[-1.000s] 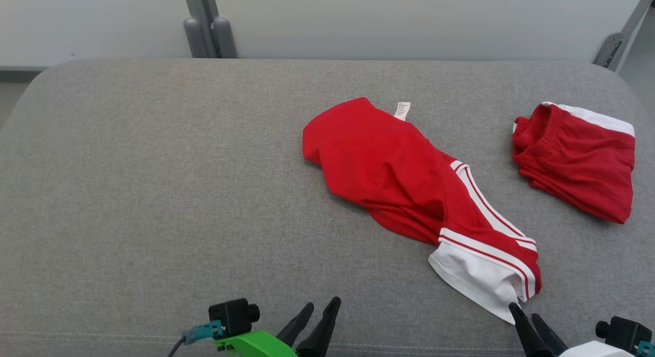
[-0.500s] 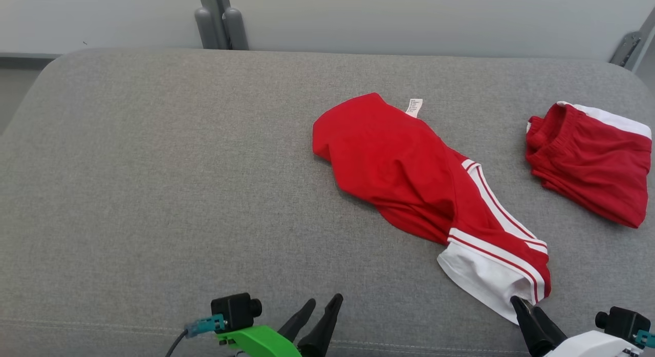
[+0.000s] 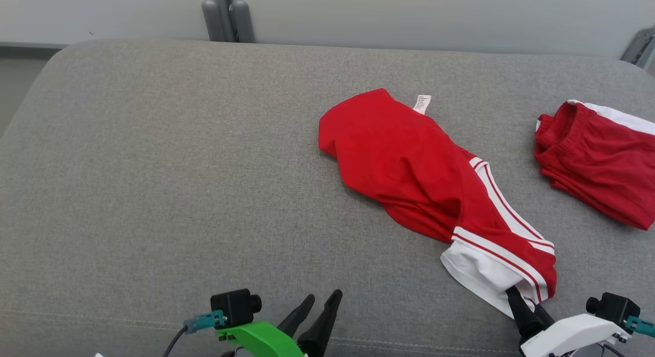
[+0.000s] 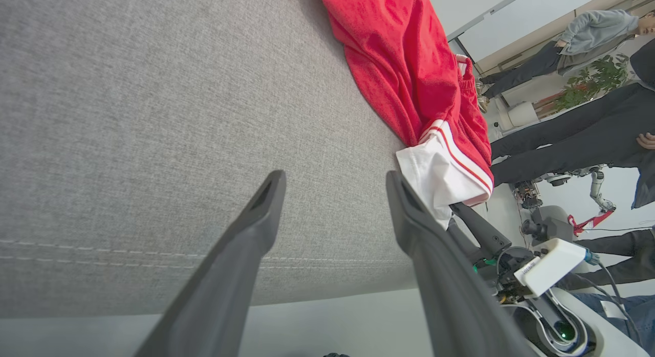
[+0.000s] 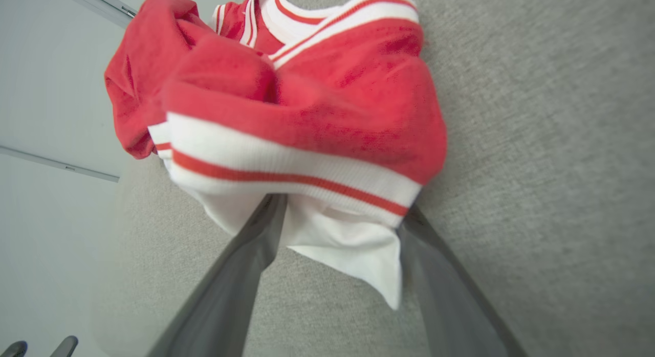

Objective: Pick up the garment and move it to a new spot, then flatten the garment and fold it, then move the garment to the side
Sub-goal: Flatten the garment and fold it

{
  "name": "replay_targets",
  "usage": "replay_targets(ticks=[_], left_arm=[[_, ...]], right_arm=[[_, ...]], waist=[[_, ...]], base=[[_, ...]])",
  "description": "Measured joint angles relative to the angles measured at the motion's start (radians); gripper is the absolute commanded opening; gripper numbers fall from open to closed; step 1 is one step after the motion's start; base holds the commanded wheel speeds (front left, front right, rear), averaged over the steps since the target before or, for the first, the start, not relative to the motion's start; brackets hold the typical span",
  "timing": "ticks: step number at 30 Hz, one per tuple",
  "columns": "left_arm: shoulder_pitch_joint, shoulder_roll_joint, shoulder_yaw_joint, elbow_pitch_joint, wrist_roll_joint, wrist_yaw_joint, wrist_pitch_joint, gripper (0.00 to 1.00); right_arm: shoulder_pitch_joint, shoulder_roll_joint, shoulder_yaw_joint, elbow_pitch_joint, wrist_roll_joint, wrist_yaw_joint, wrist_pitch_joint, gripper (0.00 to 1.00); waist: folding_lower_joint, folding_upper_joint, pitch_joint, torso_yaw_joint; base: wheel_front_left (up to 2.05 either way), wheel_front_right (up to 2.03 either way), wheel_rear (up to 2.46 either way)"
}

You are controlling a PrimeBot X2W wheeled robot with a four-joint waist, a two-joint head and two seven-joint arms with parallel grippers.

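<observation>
**Garment (image 3: 424,173): hem straddled, no grip yet**

Nearest, left end effector (image 3: 323,297) idles wide over bare surface (image 3: 153,168). Right end effector (image 3: 519,303), wide, straddles white hem (image 3: 481,280), apparently poised to pinch. Beyond, garment sprawls crumpled centre-right.

Garment (image 3: 404,162) is showing solid red, with a white hem and thin red-white stripes running along it. Second garment (image 3: 598,162) is showing red with a white band; cushion (image 3: 153,168) is reading plain grey.
</observation>
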Motion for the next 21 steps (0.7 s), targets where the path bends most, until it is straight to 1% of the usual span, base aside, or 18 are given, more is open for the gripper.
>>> replay_targets(ticks=[1,2,3,4,7,10,12,14,16,18,21], left_arm=[[-0.001,0.000,0.000,0.000,0.002,0.000,0.000,1.00],[-0.003,0.000,0.000,0.000,0.002,0.000,0.000,1.00],[-0.007,0.000,0.000,0.000,0.002,0.000,0.000,1.00],[-0.011,0.000,0.001,0.000,0.002,0.000,0.000,1.00],[-0.015,0.000,0.002,0.006,0.002,0.000,0.000,1.00],[-0.014,-0.001,0.011,0.007,0.002,0.000,-0.007,1.00],[-0.013,0.000,0.022,0.012,0.001,0.000,-0.014,1.00],[-0.013,0.000,0.029,0.017,0.000,0.000,-0.018,1.00],[-0.012,0.000,0.032,0.021,-0.005,0.000,-0.023,1.00],[-0.011,-0.002,0.032,0.025,-0.007,0.000,-0.023,1.00],[-0.011,-0.010,0.031,0.026,-0.008,-0.004,-0.032,1.00]], right_arm=[[-0.008,0.004,0.000,0.001,0.005,0.001,0.000,0.77],[-0.015,0.007,0.001,0.002,0.010,0.004,0.000,0.64],[-0.023,0.010,0.002,0.002,0.015,0.008,0.000,0.33],[-0.029,0.015,0.002,0.002,0.020,0.008,0.000,0.00],[-0.040,0.023,0.011,-0.014,0.034,0.009,0.000,0.00],[-0.040,0.028,0.004,-0.072,0.076,0.013,-0.001,0.00],[-0.048,0.030,0.005,-0.133,0.111,0.017,0.005,0.00],[-0.068,0.023,0.019,-0.238,0.149,0.017,0.022,0.00],[-0.117,0.004,0.044,-0.352,0.161,0.017,0.043,0.00],[-0.177,-0.030,0.051,-0.450,0.165,0.017,0.065,0.00],[-0.256,-0.100,0.048,-0.551,0.167,0.017,0.116,0.00]], waist=[[0.0000,0.0000,0.001,0.001],[0.0000,0.0000,0.002,0.001],[0.0000,0.0000,0.002,0.002],[0.0000,0.0000,0.002,0.003],[0.0001,0.0000,-0.007,0.006],[0.0001,0.0000,-0.019,0.006],[0.0001,0.0000,-0.028,0.004],[0.0001,0.0000,-0.037,0.001],[0.0001,0.0000,-0.047,-0.005],[0.0001,0.0000,-0.059,-0.011],[0.0001,0.0000,-0.079,-0.019]], base=[[0.00,0.00,0.00],[0.00,0.00,0.00],[0.00,0.00,0.00],[0.00,0.00,0.00],[0.00,0.00,0.00],[0.00,0.00,0.00],[0.00,0.00,0.00],[0.00,0.00,0.00],[0.00,0.00,0.00],[0.00,0.00,0.00],[0.00,0.00,0.00]])
